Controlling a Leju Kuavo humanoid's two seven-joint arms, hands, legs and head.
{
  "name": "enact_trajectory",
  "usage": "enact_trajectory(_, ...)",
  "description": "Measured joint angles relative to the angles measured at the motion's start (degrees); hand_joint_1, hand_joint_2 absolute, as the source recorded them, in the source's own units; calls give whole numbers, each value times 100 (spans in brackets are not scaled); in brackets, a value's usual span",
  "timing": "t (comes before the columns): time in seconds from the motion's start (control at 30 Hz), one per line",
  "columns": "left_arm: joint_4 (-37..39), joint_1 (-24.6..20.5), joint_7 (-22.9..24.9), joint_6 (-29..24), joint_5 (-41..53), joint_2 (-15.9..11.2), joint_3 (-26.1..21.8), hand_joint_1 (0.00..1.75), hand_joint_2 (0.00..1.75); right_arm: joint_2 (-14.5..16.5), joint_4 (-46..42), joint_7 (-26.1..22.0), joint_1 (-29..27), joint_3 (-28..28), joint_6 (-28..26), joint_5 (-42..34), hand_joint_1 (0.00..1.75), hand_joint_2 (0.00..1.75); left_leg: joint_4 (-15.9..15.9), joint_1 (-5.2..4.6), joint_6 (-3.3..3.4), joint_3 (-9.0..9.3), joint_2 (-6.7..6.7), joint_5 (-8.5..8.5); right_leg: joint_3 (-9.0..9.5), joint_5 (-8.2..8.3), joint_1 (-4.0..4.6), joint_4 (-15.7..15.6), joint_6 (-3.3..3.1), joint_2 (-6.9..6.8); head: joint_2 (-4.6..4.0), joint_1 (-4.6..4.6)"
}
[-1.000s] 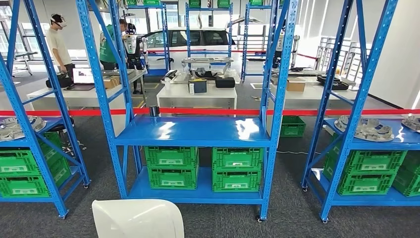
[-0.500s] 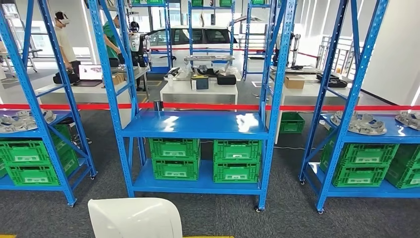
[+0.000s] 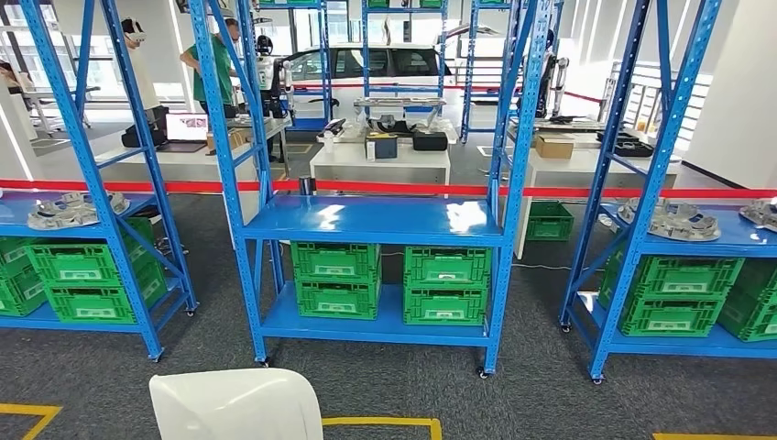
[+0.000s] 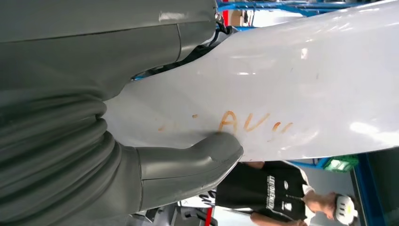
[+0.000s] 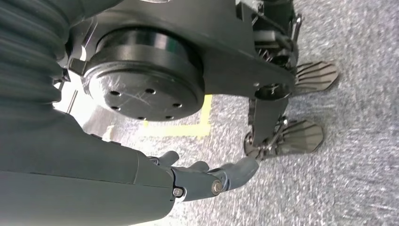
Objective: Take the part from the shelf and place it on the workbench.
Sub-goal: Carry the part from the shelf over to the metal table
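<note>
The part is a glossy white curved panel [image 3: 234, 403], at the bottom edge of the head view, left of centre. In the left wrist view the same panel [image 4: 291, 80] carries faint orange marks, and my left hand [image 4: 141, 141] grips its edge with the thick grey thumb [image 4: 202, 157] pressed flat on its face. My right hand [image 5: 202, 179] hangs low over grey carpet with its fingers stretched out and nothing in them. The blue shelf [image 3: 371, 222] straight ahead has a bare middle level.
Green crates [image 3: 440, 289] fill the rack's lower level. Side racks carry grey metal parts [image 3: 64, 211] [image 3: 673, 220]. Red barrier tape [image 3: 385, 188] runs behind the racks, with white tables [image 3: 380, 165] and people [image 3: 215, 64] beyond. Yellow floor lines [image 3: 380, 423] lie near me. A person in a black shirt [image 4: 268, 193] stands close.
The whole head view has shifted: the racks look farther away and yellow floor lines have come into sight, so the camera moved back. The white panel stays in my left hand.
</note>
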State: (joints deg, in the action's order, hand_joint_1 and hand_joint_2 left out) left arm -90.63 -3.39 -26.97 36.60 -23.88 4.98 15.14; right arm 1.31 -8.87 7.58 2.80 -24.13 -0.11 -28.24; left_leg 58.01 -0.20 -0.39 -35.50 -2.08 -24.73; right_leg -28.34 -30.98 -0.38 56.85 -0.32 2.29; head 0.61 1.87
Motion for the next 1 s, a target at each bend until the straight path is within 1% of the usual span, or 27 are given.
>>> enact_trajectory(0.03, -5, 17, 1, -1, -1, -4, -15, 154, 175, 4, 0, 0, 1, -7, 0, 2, 0, 175, 21, 5, -33, -31, -12, -8, -4, 23, -11, -15, -26, -61, 0, 0)
enact_trajectory(0.07, -8, 29, 2, -1, -1, -8, -31, 154, 175, 7, 0, -1, 2, -10, -1, 3, 0, 175, 124, 9, -63, -87, 4, -88, -10, 52, -23, -32, -59, -118, 0, 3)
enact_trajectory(0.1, -11, 38, 2, -1, -1, -12, -45, 154, 175, 10, 0, -2, 4, -11, -1, 4, 0, 175, 336, 15, -94, -180, 41, -239, -18, 80, -37, -47, -92, -180, 0, 5)
enact_trajectory(0.17, -8, 51, 2, -2, -2, -19, -68, 154, 175, 7, 0, -5, 5, -13, -2, 4, 0, 175, 1031, 41, -155, -448, 120, -647, -52, 108, -31, -44, -132, -297, 0, 11)
enact_trajectory(0.2, -3, 61, 1, -2, -8, -25, -78, 154, 175, 7, 0, -10, 3, -15, 3, 5, 0, 175, 1348, 53, -184, -554, 134, -775, -72, 115, -27, -36, -139, -359, 0, 11)
enact_trajectory(0.23, 1, 70, -2, -3, -20, -31, -85, 154, 175, 7, 0, -27, 3, -19, 15, 7, 0, 175, 1516, 62, -205, -586, 144, -805, -93, 119, -24, -22, -141, -420, 0, 11)
enact_trajectory(0.27, 5, 78, -6, -4, -39, -36, -93, 154, 175, 7, -1, -57, 5, -27, 36, 10, 0, 175, 1487, 70, -217, -522, 161, -737, -113, 121, -23, -2, -139, -480, 0, 11)
enact_trajectory(0.3, 8, 89, -8, -8, -62, -38, -106, 154, 175, 7, -1, -105, 8, -38, 67, 21, 0, 175, 1249, 75, -219, -352, 199, -590, -129, 117, -22, 20, -132, -537, 0, 11)
enact_trajectory(0.33, 9, 101, -8, -15, -85, -39, -123, 154, 175, 7, -2, -159, 11, -51, 100, 32, 0, 175, 882, 75, -211, -125, 280, -445, -137, 108, -21, 43, -119, -589, 0, 11)
enact_trajectory(0.37, 11, 114, -8, -27, -103, -40, -144, 154, 175, 6, -2, -206, 13, -63, 131, 43, 0, 175, 537, 60, -196, 91, 400, -361, -145, 97, -13, 60, -103, -635, 0, 12)
enact_trajectory(0.4, 13, 129, -15, -40, -116, -40, -166, 154, 175, 6, -2, -239, 13, -78, 160, 56, 0, 175, 272, 33, -157, 244, 507, -313, -150, 88, 2, 74, -78, -685, 1, 9)
enact_trajectory(0.43, 10, 146, -35, -52, -124, -41, -192, 154, 175, 5, -2, -251, 12, -94, 182, 69, 0, 175, 123, 6, -113, 316, 576, -322, -153, 84, 18, 85, -53, -735, 1, 8)
enact_trajectory(0.47, 4, 170, -57, -66, -128, -41, -223, 154, 175, 4, -2, -253, 12, -113, 202, 84, 0, 175, 84, -18, -67, 322, 582, -339, -155, 86, 33, 87, -30, -791, 1, 3)
enact_trajectory(0.5, -8, 199, -79, -79, -136, -41, -262, 154, 175, 4, -2, -254, 15, -132, 222, 99, 0, 175, 55, -24, -16, 306, 529, -325, -148, 85, 41, 89, -1, -853, 1, -2)
enact_trajectory(0.53, -22, 231, -87, -91, -146, -41, -304, 154, 175, 2, -2, -262, 20, -144, 240, 114, 0, 175, 26, -11, 22, 301, 466, -314, -146, 61, 32, 106, 28, -855, 0, -3)
enact_trajectory(0.57, -34, 257, -85, -101, -161, -42, -341, 154, 175, -2, -2, -274, 25, -152, 262, 126, 0, 175, 6, 2, 58, 297, 404, -293, -171, -4, 21, 178, 57, -782, 0, -5)
enact_trajectory(0.6, -40, 272, -76, -107, -173, -40, -369, 154, 175, -6, -2, -288, 27, -160, 282, 141, 0, 175, -15, 15, 98, 295, 347, -271, -250, -129, 10, 364, 82, -657, 1, -8)
enact_trajectory(0.67, -29, 285, -63, -111, -186, -35, -397, 154, 175, -12, -2, -325, 13, -193, 310, 183, 0, 175, -23, 21, 157, 269, 226, -241, -581, -488, -5, 1066, 113, -370, 1, -13)
enact_trajectory(0.7, -17, 294, -65, -115, -185, -31, -407, 154, 175, -12, -2, -356, 0, -220, 313, 212, 0, 175, -18, 18, 174, 249, 159, -229, -764, -626, -8, 1437, 120, -304, 1, -15)
enact_trajectory(0.73, -7, 309, -74, -119, -182, -30, -420, 154, 175, -13, -2, -399, -11, -250, 314, 246, 0, 175, -8, 15, 179, 231, 85, -220, -886, -671, -10, 1670, 124, -273, 1, -15)
enact_trajectory(0.77, -2, 326, -87, -124, -180, -28, -439, 154, 175, -14, -2, -449, -19, -279, 310, 287, 0, 175, 8, 15, 176, 215, 8, -212, -906, -602, -12, 1690, 124, -259, 1, -15)
enact_trajectory(0.8, -2, 341, -95, -132, -180, -27, -462, 154, 175, -15, -2, -498, -21, -309, 295, 330, 0, 175, 29, 17, 168, 202, -70, -205, -809, -430, -17, 1474, 116, -233, 1, -14)
enact_trajectory(0.83, -5, 353, -95, -139, -185, -27, -485, 154, 175, -16, -2, -548, -21, -338, 267, 374, 0, 175, 54, 20, 157, 189, -145, -202, -631, -216, -26, 1104, 103, -170, 1, -15)
enact_trajectory(0.9, -14, 374, -78, -149, -198, -24, -527, 154, 175, -25, -2, -626, -17, -408, 172, 462, 0, 175, 103, 15, 107, 143, -283, -191, -311, 30, -46, 414, 76, 86, 1, -14)
enact_trajectory(0.93, -18, 389, -71, -150, -203, -22, -544, 154, 175, -28, -2, -652, -17, -445, 120, 506, 0, 175, 115, 19, 68, 115, -343, -177, -243, 57, -46, 249, 66, 174, 1, -13)
enact_trajectory(0.97, -22, 410, -67, -150, -202, -21, -563, 154, 175, -31, -2, -666, -16, -485, 66, 551, 0, 175, 114, 27, 21, 87, -404, -155, -234, 39, -38, 202, 54, 209, 1, -13)
enact_trajectory(1.0, -29, 434, -68, -150, -200, -20, -583, 154, 175, -31, -2, -673, -15, -523, 17, 596, 0, 175, 102, 39, -25, 63, -469, -128, -238, 59, -30, 193, 34, 150, 1, -14)
